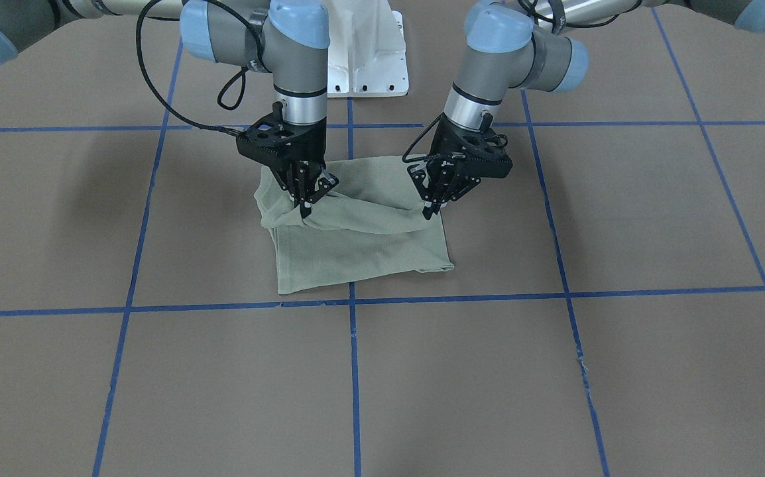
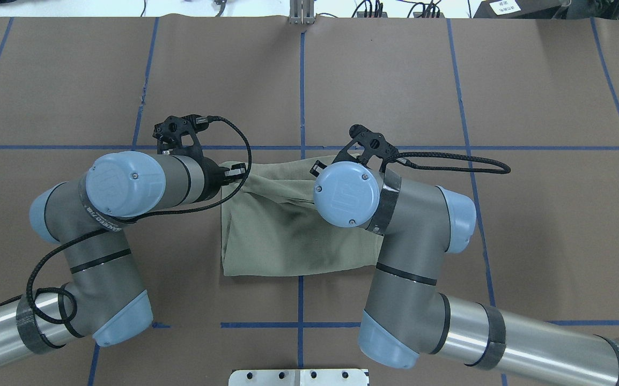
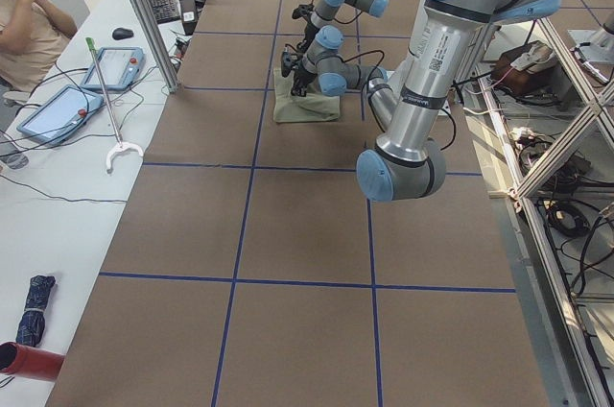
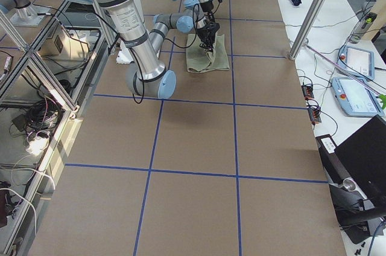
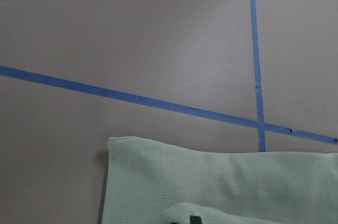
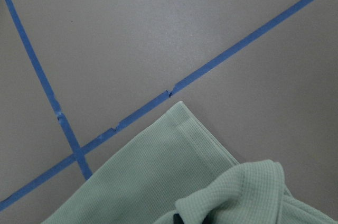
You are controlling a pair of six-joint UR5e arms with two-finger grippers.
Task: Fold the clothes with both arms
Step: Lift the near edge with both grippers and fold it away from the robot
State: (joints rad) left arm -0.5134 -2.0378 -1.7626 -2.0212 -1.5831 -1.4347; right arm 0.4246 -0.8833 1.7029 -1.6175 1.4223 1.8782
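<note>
Sage-green waffle-knit shirt lies mid-table on the brown paper-covered table, just in front of the white metal pedestal. It is already reduced to a compact, roughly square packet straddling one of the blue tape lines.

Right gripper: black two-finger type, clenched on the raised corner of the packet at that arm's side, with cloth bunched around the fingertips.

Left gripper: likewise pinched onto the matching corner on its side.

The edge between them is raised off the table and sags in a shallow curve. The half toward the far table edge lies flat.

Why held so: taking both corners of one edge at once keeps that edge taut and level. My judgement is that this is a further fold in hand, the raised edge due to go over the flat half.

Material notes:
- Fine grid-textured knit, matte, soft and limp. It drapes rather than holding a crease.
- The free edge seen by the right wrist camera is finished with a stitched band.
- Several layers thick (count not readable).
- Table covering is smooth and plain.
</note>
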